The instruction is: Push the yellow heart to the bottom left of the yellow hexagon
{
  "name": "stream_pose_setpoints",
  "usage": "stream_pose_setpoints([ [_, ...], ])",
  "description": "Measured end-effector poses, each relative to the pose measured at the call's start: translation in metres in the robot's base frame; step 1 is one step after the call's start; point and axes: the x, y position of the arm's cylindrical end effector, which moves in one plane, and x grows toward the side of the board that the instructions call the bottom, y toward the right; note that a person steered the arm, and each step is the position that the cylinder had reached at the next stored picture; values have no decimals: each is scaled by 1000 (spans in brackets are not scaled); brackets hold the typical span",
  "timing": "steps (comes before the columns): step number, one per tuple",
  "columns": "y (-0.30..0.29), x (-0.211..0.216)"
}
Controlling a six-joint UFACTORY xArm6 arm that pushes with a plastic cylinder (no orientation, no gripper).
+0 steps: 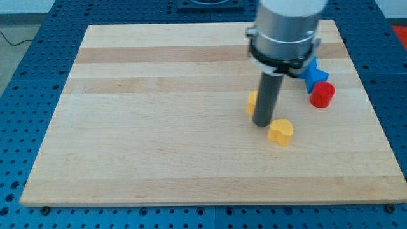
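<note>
1. Standing over the right half of the worktop, the arm carries no pincer, so there is nothing to see apart or together; its dark rod comes down to my tip.
2. My tip sits between two yellow blocks: the yellow hexagon, partly hidden behind the rod on the view's left, and the yellow heart, just beside the tip toward the view's bottom right.
3. The heart lies right of centre, well clear of the worktop's bottom edge.
4. Near the right edge, a red cylinder touches a blue block whose shape the arm partly hides.
</note>
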Motion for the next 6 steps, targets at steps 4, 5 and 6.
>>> stream_pose_setpoints([
  [4,147,4],
  [5,109,17],
  [6,42,23],
])
